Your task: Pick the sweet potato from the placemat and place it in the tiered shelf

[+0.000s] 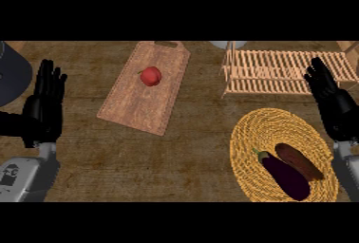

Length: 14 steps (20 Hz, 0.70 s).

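A reddish-brown sweet potato point(299, 161) lies on a round woven yellow placemat point(259, 126) at the lower right, touching a dark purple eggplant point(286, 176) on its left. The slatted wooden tiered shelf point(280, 71) stands at the upper right. My right hand point(335, 102) is open with fingers straight up, at the right edge beside the shelf and above the placemat's right side. My left hand point(43, 102) is open too, fingers up, at the far left. Neither hand touches anything.
A wooden cutting board point(133, 104) lies tilted at the upper middle with a red bell pepper point(151, 76) on it. A dark round object point(13, 76) shows at the left edge, and a grey round object point(228, 44) behind the shelf.
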{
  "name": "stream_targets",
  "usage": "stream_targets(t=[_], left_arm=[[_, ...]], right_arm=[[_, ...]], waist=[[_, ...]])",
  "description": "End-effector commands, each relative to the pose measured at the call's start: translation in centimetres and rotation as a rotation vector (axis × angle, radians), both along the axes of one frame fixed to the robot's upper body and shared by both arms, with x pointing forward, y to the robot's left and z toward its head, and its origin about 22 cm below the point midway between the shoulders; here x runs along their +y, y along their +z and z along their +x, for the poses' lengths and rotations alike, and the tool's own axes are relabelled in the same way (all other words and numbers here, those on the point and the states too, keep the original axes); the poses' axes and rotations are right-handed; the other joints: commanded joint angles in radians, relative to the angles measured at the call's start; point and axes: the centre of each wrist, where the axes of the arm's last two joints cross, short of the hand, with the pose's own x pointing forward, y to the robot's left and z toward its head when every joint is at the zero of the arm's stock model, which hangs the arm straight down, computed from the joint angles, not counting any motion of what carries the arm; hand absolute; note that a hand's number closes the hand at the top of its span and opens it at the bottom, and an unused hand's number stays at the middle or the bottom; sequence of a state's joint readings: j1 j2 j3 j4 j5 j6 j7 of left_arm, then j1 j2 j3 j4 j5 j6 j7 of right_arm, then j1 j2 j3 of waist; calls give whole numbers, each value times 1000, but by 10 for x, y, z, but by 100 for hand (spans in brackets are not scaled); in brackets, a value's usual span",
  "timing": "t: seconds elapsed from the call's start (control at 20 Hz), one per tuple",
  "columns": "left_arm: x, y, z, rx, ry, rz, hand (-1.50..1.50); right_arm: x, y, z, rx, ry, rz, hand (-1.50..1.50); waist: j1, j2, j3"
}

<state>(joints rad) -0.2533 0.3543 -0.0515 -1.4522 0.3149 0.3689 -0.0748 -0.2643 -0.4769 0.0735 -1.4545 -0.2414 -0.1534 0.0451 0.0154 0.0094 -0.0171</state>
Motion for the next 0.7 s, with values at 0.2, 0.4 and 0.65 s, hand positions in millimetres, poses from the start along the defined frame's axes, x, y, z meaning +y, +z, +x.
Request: stream_targets(t=[0.2,0.4,0.65], left_arm=[[24,-70,-40,469,-31,-22,0],[-2,-92,-50,598,-154,-65,0],[-2,-83,-40,629,-194,-72,0]], right_arm=[[-71,73,-2,-220,311,-150,150],[-145,38,-21,78,142,-405,150],[-187,37,-18,13,309,-270,-150]], waist=[[-34,-4,21],[-9,13,21],[18,6,22]])
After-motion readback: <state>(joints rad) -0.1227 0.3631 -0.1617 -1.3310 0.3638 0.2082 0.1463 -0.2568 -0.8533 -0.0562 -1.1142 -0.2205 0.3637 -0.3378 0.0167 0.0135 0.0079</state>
